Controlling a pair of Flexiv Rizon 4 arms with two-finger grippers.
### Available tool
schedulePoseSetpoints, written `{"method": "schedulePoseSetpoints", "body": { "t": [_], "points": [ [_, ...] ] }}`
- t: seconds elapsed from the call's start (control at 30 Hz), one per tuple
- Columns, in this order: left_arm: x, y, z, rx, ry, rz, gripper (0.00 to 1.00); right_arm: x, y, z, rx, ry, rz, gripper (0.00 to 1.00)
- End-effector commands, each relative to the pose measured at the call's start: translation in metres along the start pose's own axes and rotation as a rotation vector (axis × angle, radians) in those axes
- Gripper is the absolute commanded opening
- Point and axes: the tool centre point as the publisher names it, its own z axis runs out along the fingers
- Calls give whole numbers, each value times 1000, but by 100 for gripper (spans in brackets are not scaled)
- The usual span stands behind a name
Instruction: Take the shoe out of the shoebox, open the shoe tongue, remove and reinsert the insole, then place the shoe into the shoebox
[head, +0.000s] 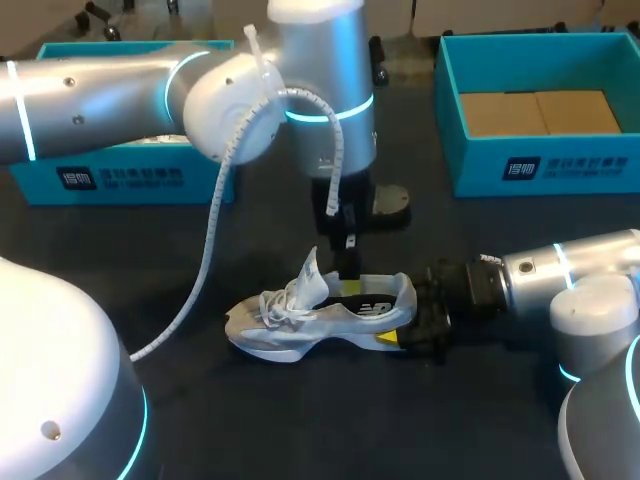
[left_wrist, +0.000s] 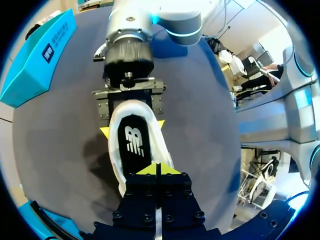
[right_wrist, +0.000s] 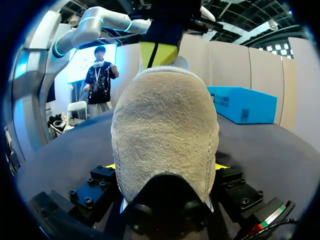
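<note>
**Finger state and fault risks, insole stage**

Fingers of the right gripper grasp the heel of the shoe from two sides, at the shoe's 3 o'clock. The shoe rests sole-down on the table, toe toward 9 o'clock, tongue raised. The left gripper hangs over the opening, above the insole. Its tips are pressed together, with nothing visible between them. The insole appears seated in the shoe. The shoebox stands open at 1 o'clock, well apart. A second blue box sits at 10 o'clock.

Probable faults:
- Closed tips driven down would press the insole flat instead of catching its edge.
- A hard upward pull could twist the shoe out of the heel grasp.
- The tongue could fall back over the opening.
</note>
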Motion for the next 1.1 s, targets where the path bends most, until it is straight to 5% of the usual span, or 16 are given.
{"method": "schedulePoseSetpoints", "body": {
  "t": [0.03,0.53,1.1],
  "points": [
    [-4,-3,12,-13,4,4,0,1,0,2,3,-1,0,0],
    [-19,4,42,-49,35,-13,0,1,0,2,3,-1,0,0],
    [-11,30,55,-94,104,-7,0,1,0,2,3,-1,0,0]
  ]
}}
